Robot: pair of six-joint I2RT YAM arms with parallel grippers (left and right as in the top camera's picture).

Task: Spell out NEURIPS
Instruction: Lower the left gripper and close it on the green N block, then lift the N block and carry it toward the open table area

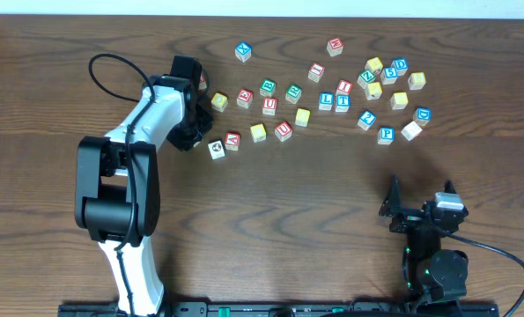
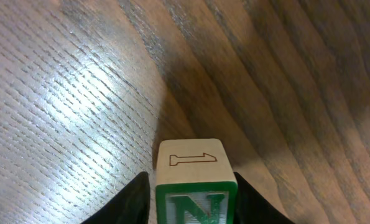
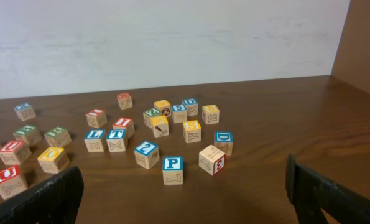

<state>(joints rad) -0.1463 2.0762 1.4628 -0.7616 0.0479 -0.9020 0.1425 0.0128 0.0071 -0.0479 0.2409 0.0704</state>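
**N cube clamped in the left gripper, the other letters spread to its right**

N cube (image 2: 196, 183) sits between the two fingers of your left gripper (image 2: 194, 208), and the gripper is closed on it. One dark finger presses each side. The green N faces the wrist camera, and the pale upper face carries an outlined figure. Whether the cube touches the table (image 1: 41, 53) you cannot tell.

From overhead the N cube is hidden under the left wrist. That view does place the gripper at the left end of the cube field, near a yellow cube (image 1: 219, 101) and a white cube (image 1: 216, 150). Only the left wrist view gives you the letter.

The right wrist view reads other letters: a blue P cube (image 3: 172, 165), a red U cube (image 3: 6, 177), a red I cube (image 3: 123, 123), and an L cube (image 3: 94, 140) just beside a T cube (image 3: 116, 140).

Your right gripper (image 3: 185, 199) is spread wide and holds nothing. It hangs low near the front of the table, well apart from the cubes, and the P cube is among the nearest. A band of bare wood lies between them.

At the far edge the table meets a white wall (image 3: 172, 37). A red-topped cube (image 1: 335, 46) lies closest to that edge. Left of the left arm you see a loop of black cable, and wood up to the border of the overhead view.
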